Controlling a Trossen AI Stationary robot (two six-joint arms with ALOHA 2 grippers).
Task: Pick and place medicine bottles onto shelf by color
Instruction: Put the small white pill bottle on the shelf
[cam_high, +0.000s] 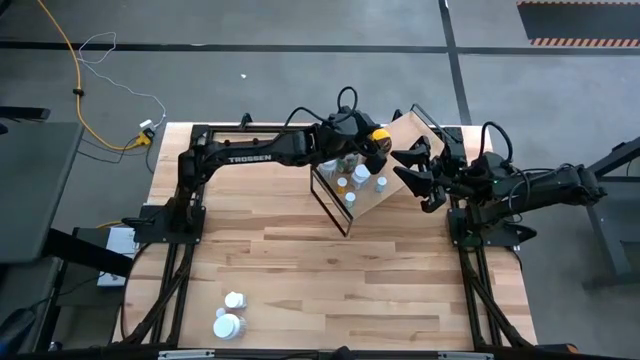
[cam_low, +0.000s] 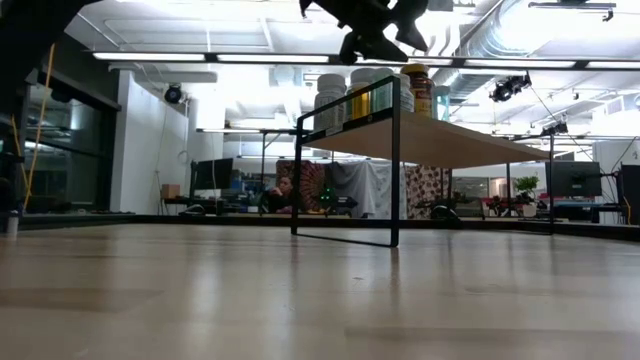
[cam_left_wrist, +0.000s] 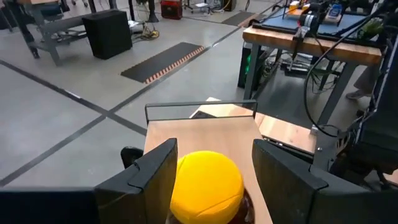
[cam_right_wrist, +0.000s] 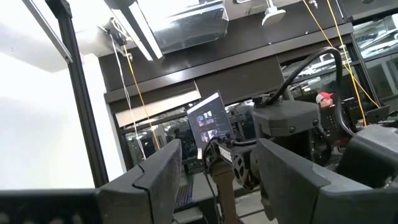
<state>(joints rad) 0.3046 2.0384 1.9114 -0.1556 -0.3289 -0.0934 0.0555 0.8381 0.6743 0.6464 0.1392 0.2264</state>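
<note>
The light-wood shelf (cam_high: 385, 160) with black wire ends stands at the table's far middle, turned at a slant; it also shows in the low view (cam_low: 440, 140). Several white bottles (cam_high: 360, 180) stand on it, along with an amber bottle with a yellow cap (cam_high: 380, 135). That bottle also shows in the low view (cam_low: 418, 90). My left gripper (cam_left_wrist: 214, 180) is open above the amber bottle, one finger on either side of the yellow cap (cam_left_wrist: 205, 183). My right gripper (cam_high: 422, 175) is open and empty beside the shelf's right end.
Two white bottles (cam_high: 233, 300) (cam_high: 228, 325) stand near the table's near left corner. Bare tabletop (cam_high: 350, 280) lies between them and the shelf. The arm bases (cam_high: 165, 215) (cam_high: 485, 225) stand at the table's left and right sides.
</note>
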